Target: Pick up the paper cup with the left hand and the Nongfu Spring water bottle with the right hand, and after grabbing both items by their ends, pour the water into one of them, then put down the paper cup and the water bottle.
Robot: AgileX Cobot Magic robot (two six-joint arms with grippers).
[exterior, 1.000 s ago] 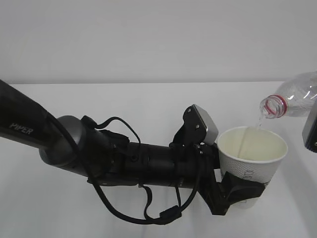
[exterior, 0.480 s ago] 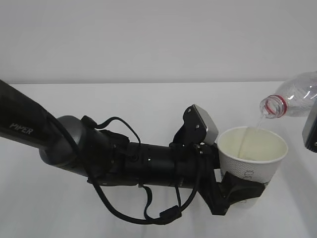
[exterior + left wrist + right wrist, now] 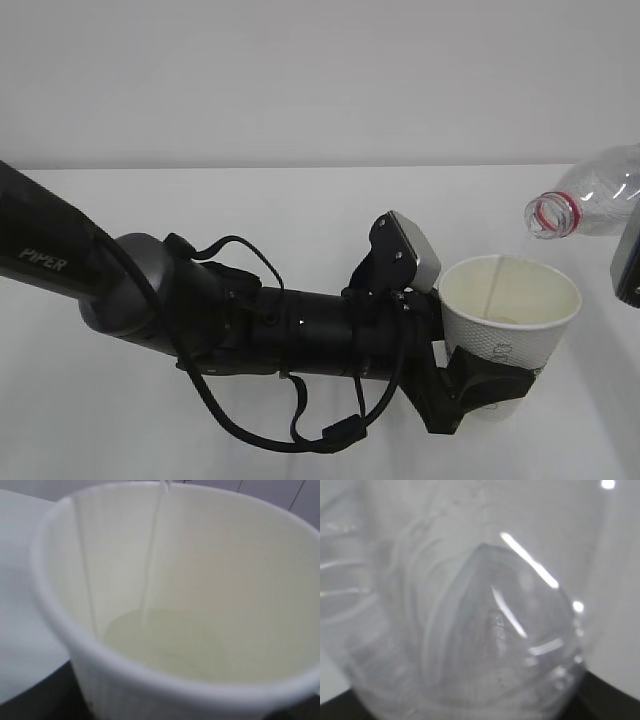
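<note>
The white paper cup (image 3: 512, 318) hangs upright over the table, and my left gripper (image 3: 490, 386) is shut on its lower part. In the left wrist view the paper cup (image 3: 250, 580) fills the frame, with a pale pool of water (image 3: 165, 642) at its bottom and a thin pale line running down its inner wall. The clear Nongfu Spring water bottle (image 3: 592, 203) lies tilted at the upper right, its red-ringed open mouth just above the cup's far rim. A black part of my right gripper (image 3: 628, 266) shows at the frame's edge, shut on the bottle's end (image 3: 485, 630). No stream shows below the mouth.
The white table (image 3: 250, 210) runs back to a plain pale wall (image 3: 300, 80). My thick black left arm (image 3: 150, 295) with loose cables reaches across the middle of the table from the left.
The thin stream that fell from the bottle's mouth into the cup no longer shows. Cup, bottle and both arms stay where they were.
</note>
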